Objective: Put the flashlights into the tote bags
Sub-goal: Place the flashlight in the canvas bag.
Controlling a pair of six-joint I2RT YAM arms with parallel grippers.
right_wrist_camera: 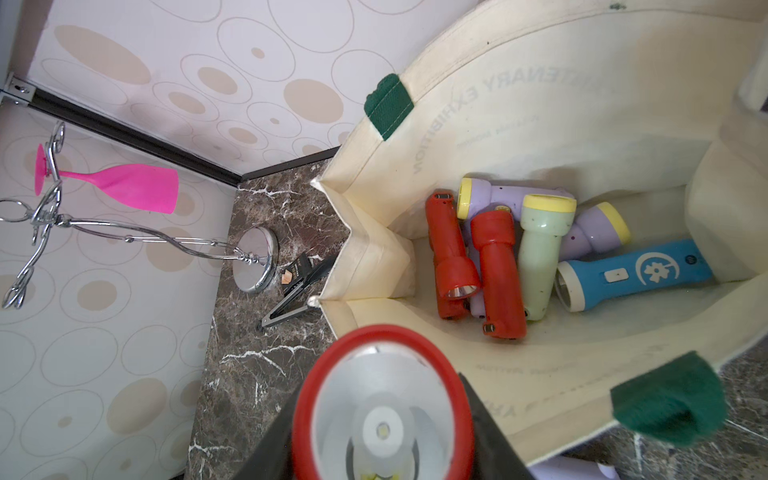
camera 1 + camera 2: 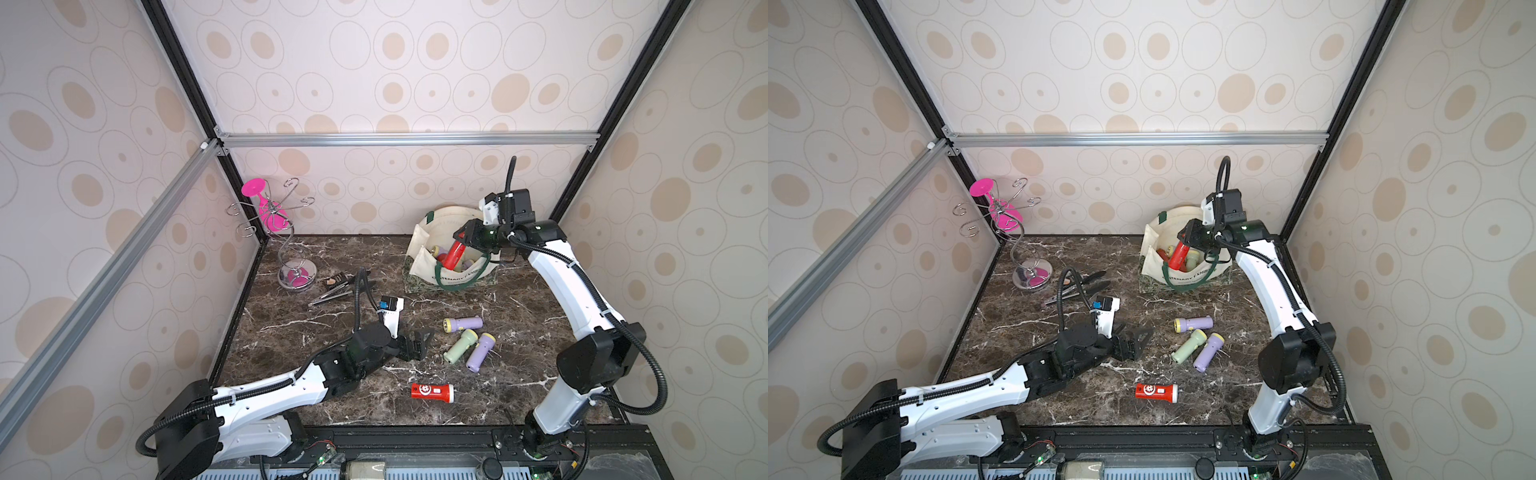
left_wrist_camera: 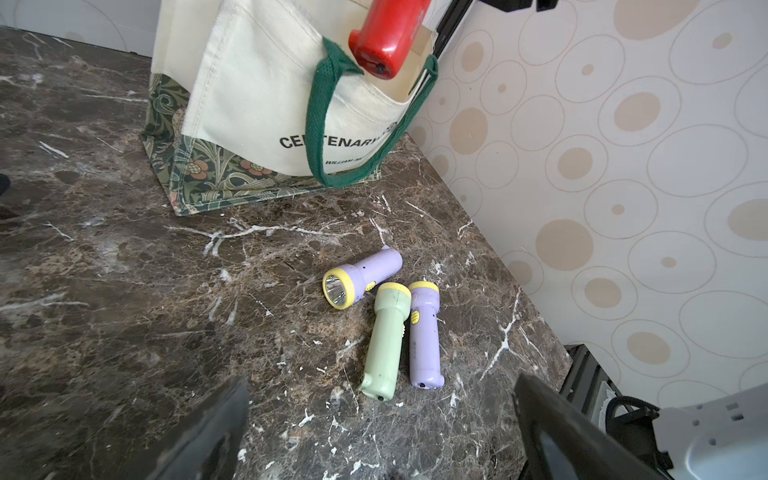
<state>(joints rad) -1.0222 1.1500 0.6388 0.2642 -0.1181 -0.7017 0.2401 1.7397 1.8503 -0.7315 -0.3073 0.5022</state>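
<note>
Where the tote (image 2: 417, 245) stands back right on the table (image 2: 291, 332), a red flashlight (image 2: 454, 254) hangs tilted at its mouth, clamped in the right gripper (image 2: 460, 237). Several flashlights (image 1: 498, 266) lie inside. Four more flashlights (image 2: 459, 345) lie loose near the left gripper (image 2: 422, 338), jaws wide and empty.
</note>
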